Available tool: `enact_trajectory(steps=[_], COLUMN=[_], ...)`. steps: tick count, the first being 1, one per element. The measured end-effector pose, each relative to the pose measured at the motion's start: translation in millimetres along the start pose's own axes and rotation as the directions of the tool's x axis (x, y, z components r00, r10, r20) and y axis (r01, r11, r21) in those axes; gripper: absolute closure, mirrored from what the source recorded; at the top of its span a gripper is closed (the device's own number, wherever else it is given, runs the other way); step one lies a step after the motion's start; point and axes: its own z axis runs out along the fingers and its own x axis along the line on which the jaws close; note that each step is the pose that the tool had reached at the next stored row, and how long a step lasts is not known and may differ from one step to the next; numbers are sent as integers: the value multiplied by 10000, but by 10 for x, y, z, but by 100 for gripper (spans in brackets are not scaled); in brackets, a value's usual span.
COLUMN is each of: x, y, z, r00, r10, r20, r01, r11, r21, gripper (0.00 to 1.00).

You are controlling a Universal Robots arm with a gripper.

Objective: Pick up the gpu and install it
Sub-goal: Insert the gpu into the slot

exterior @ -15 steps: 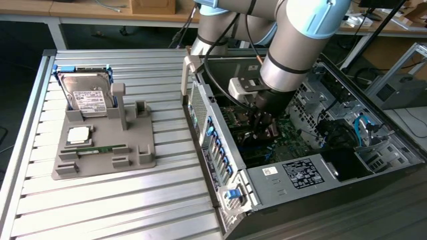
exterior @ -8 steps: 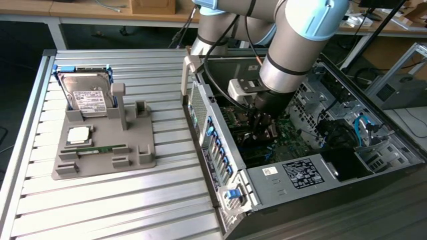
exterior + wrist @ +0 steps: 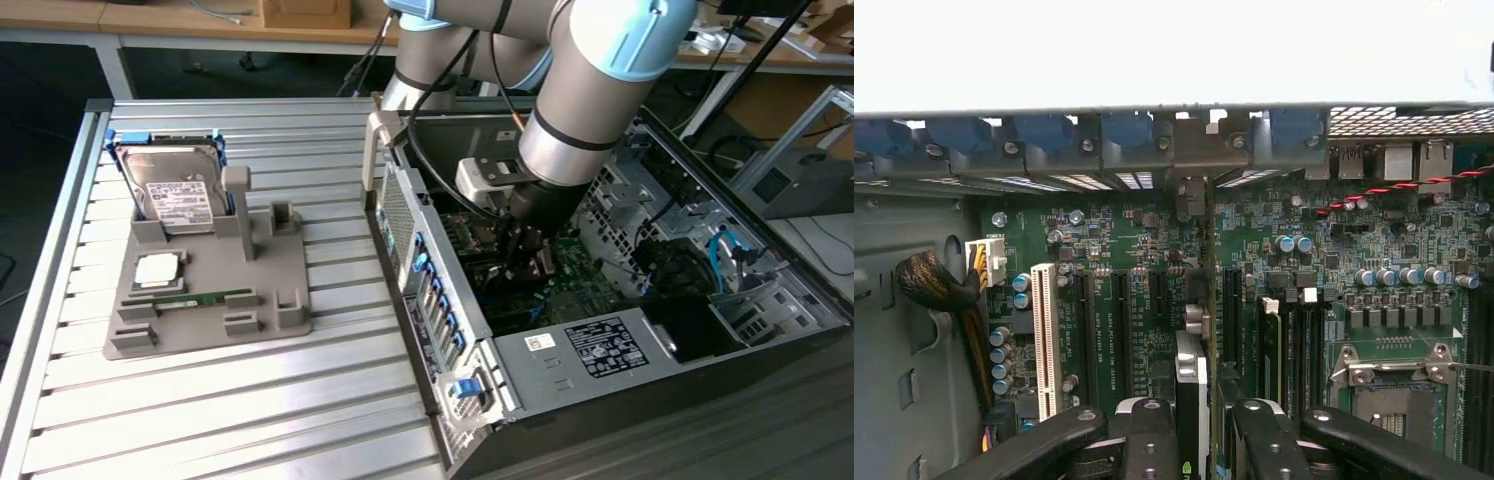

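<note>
The gpu (image 3: 1199, 385), a thin dark circuit card with a silvery metal edge, is seen edge-on in the wrist view, standing upright between the black fingers (image 3: 1154, 440) of the gripper (image 3: 1199, 445), which are partly closed and clamp it from both sides. It's down inside the open black computer case (image 3: 587, 340), right over the green motherboard (image 3: 1144, 290), lined up with the row of long dark expansion slots (image 3: 1124, 330) beside the white slot (image 3: 1044, 340). So this looks like the install step: the card is picked and being seated. I can't tell whether its lower edge is already in a slot. The job now calls for a straight, square press with the metal bracket meeting the rear opening (image 3: 1194, 190). In the exterior view the grey arm (image 3: 587, 100) reaches into the case. Off to that view's left, the grey moulded parts tray (image 3: 274, 320) on the slatted metal table (image 3: 200, 420) holds a silver hard drive with a white label (image 3: 180, 195), a square silver processor chip (image 3: 158, 268) and a slim green memory stick (image 3: 198, 298).
</note>
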Motion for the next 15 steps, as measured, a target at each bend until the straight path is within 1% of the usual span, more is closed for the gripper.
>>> enact_trajectory(steps=[2, 4, 6, 13, 14, 15], x=[0, 0, 0, 0, 1, 0], y=[0, 0, 0, -1, 1, 1], z=[7, 9, 9, 14, 13, 13], r00=[10000, 10000, 10000, 10000, 10000, 10000], r10=[0, 0, -1, 0, 3, 3], r20=[-8, -35, -44, -43, -46, -43], r01=[0, 0, 1, 0, -3, -3], r11=[10000, 10000, 10000, 10000, 10000, 10000], r21=[3, 2, 1, 1, -6, -1], gripper=[73, 73, 73, 73, 73, 72])
